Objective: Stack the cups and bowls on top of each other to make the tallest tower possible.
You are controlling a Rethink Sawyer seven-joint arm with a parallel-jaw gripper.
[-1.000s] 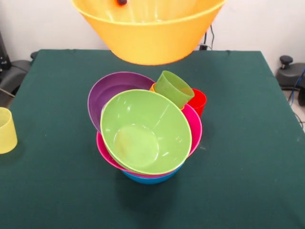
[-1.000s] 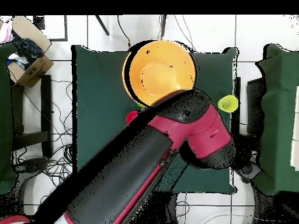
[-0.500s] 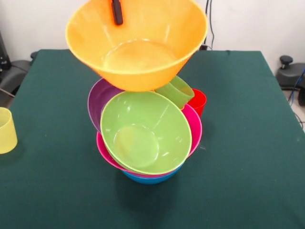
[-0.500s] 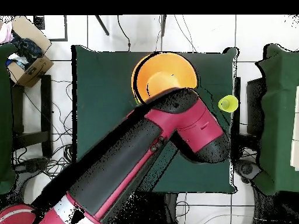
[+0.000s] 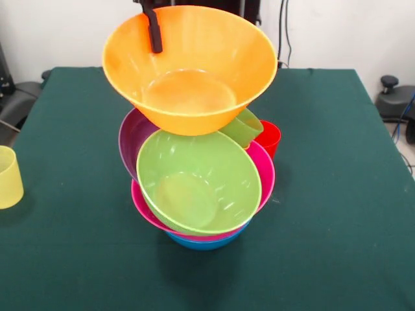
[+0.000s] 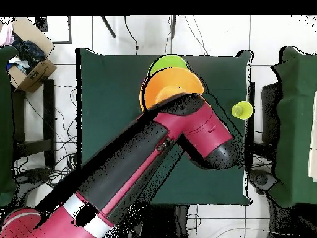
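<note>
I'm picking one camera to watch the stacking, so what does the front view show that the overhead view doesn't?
Only the front view shows the pile's lower layers: purple bowl, pink bowl, blue bowl, red cup, plus a dark finger inside the orange bowl.

Only the overhead view shows the red and black arm.

Both show the orange bowl, lime green bowl and pale yellow cup.

The orange bowl [image 5: 191, 71] and lime green bowl [image 5: 198, 181] were glossy, smooth plastic. The pale yellow cup [image 5: 9, 177] appeared translucent plastic. The table [image 5: 337, 194] carried matt green cloth.
</note>
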